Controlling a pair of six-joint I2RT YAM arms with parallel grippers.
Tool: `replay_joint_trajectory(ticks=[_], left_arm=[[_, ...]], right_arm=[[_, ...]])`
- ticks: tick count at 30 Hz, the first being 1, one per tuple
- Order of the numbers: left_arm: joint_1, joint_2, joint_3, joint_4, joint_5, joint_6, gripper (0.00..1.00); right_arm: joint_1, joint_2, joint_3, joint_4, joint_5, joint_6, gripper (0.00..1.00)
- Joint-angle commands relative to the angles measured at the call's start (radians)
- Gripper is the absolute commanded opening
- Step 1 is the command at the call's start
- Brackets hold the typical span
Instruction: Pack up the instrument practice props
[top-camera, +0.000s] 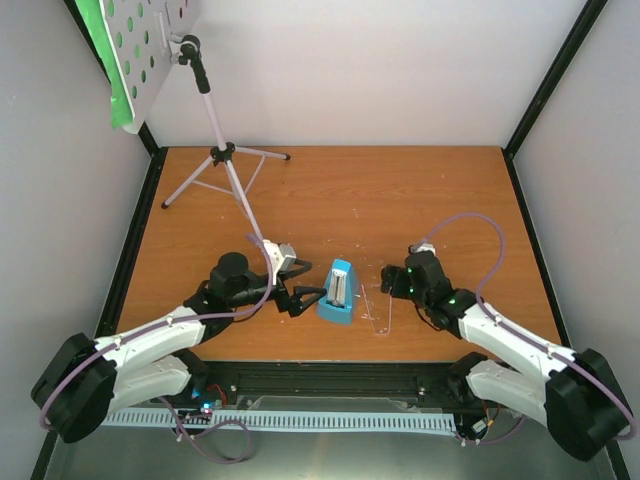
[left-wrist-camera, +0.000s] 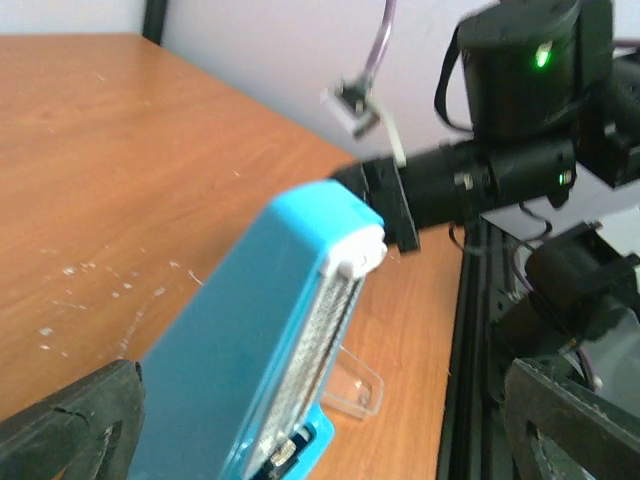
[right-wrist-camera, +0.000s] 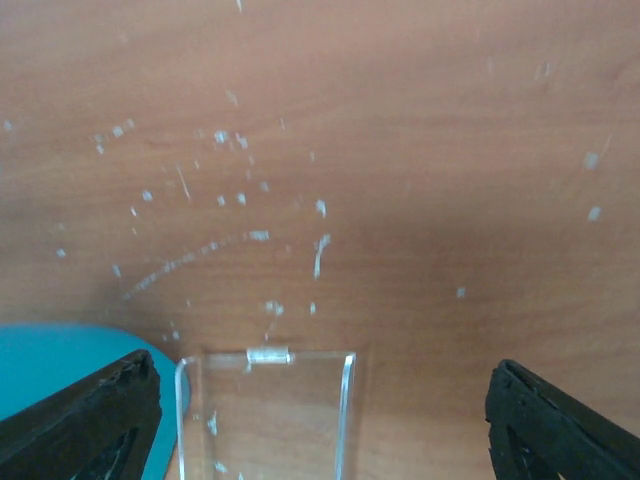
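The blue pyramid metronome (top-camera: 340, 290) stands upright near the table's front middle. My left gripper (top-camera: 306, 297) is at its left side, open. In the left wrist view the metronome (left-wrist-camera: 250, 360) fills the space between the wide-apart fingers (left-wrist-camera: 70, 430). A clear plastic cover (top-camera: 378, 312) lies flat just right of it. My right gripper (top-camera: 389, 282) hovers open over the cover (right-wrist-camera: 265, 415), touching nothing. The silver tripod music stand (top-camera: 225, 150) is at the back left, with a green sheet (top-camera: 118, 100) behind its grey perforated tray (top-camera: 150, 40).
The wooden table (top-camera: 400, 200) is boxed in by white walls and black frame posts. A tripod leg (top-camera: 252, 222) reaches down toward my left arm. A black rail (top-camera: 330, 380) runs along the near edge. My right arm (left-wrist-camera: 500, 170) shows beyond the metronome in the left wrist view.
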Motion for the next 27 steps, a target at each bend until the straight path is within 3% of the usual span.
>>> replay_joint_trajectory(ticks=[1, 13, 18, 27], left_arm=[[-0.006, -0.045, 0.04, 0.004, -0.118, -0.044, 0.99], [-0.004, -0.075, 0.073, -0.076, -0.193, -0.084, 0.99], [-0.005, -0.087, 0.07, -0.095, -0.221, -0.08, 0.99], [-0.005, -0.097, 0.083, -0.118, -0.231, -0.077, 0.99]], right_arm=[[-0.003, 0.091, 0.007, -0.046, -0.122, 0.09, 0.84], [0.123, 0.165, -0.013, -0.104, -0.049, 0.206, 0.68], [0.166, 0.161, -0.015, -0.133, 0.029, 0.216, 0.57], [0.196, 0.237, 0.001, -0.109, 0.038, 0.208, 0.38]])
